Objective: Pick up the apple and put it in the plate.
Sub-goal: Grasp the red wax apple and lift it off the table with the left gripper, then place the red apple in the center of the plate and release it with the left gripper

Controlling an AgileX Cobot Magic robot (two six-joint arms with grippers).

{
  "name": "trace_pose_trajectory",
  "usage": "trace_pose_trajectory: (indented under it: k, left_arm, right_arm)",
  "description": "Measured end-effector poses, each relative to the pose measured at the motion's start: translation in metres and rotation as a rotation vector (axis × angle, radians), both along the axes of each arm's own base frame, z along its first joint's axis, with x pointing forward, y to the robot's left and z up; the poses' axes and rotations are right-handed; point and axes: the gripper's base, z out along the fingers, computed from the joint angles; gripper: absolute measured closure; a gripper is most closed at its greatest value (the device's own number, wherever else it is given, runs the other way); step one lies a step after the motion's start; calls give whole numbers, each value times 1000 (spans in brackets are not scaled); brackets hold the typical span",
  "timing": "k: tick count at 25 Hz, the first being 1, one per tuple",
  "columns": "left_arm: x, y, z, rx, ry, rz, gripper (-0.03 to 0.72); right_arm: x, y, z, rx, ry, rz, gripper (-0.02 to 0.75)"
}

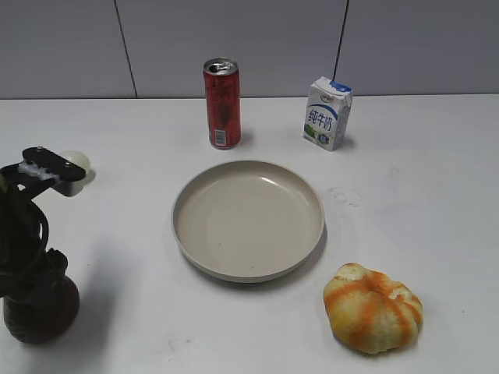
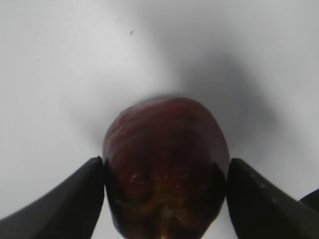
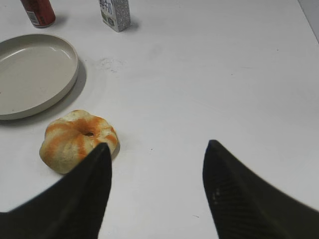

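Observation:
The dark maroon apple (image 1: 48,315) sits at the table's front left corner, left of the plate. In the left wrist view the apple (image 2: 167,144) fills the space between the two black fingers. My left gripper (image 1: 35,282) comes down on it from above, and its fingers (image 2: 166,172) press against both sides of the apple. The beige plate (image 1: 248,218) lies empty in the middle of the table and also shows in the right wrist view (image 3: 30,69). My right gripper (image 3: 157,149) is open and empty above bare table, right of the plate.
A red can (image 1: 222,105) and a small milk carton (image 1: 327,113) stand behind the plate. An orange-and-yellow ribbed fruit (image 1: 374,308) lies at the front right, next to my right gripper's left finger (image 3: 75,142). A pale ball (image 1: 76,161) lies at the far left.

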Motion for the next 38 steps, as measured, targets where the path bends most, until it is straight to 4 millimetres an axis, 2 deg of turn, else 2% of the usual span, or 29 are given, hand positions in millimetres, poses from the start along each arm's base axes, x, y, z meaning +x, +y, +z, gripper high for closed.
trace_pose_trajectory:
  k: [1,8,11,16,19,22,26,30,34,38]
  left_arm:
    - [0,0,0,0,1,0,151]
    - [7,-1,5,9,-23,-16,152]
    - [21,-7,24,-7,-67,-23,152]
    - [58,-26,79,-84,-245,-33,152]
    - [77,-48,105,-128,-319,-67,152]
    - [91,-81,114,-144,-318,-138,152]
    - [100,-138,103,-147,-276,-255,152]
    - [99,-183,74,-128,-213,-348,153]
    - [95,-205,39,-96,-148,-392,153]
    - [96,-210,13,-66,-102,-399,153]
  right_arm:
    - [0,0,0,0,0,0,295]
    - [0,0,0,1,0,-1,295]
    - [0,0,0,1,0,-1,295]
    - [0,0,0,1,0,-1,295]
    - [0,0,0,1,0,-1,295]
    - [0,0,0,1,0,-1,295]
    - [0,0,0,1,0,-1,295]
    - [0,0,0,1,0,-1,295]
    - [0,0,0,1,0,-1,295]
    - [0,0,0,1,0,-1,295]
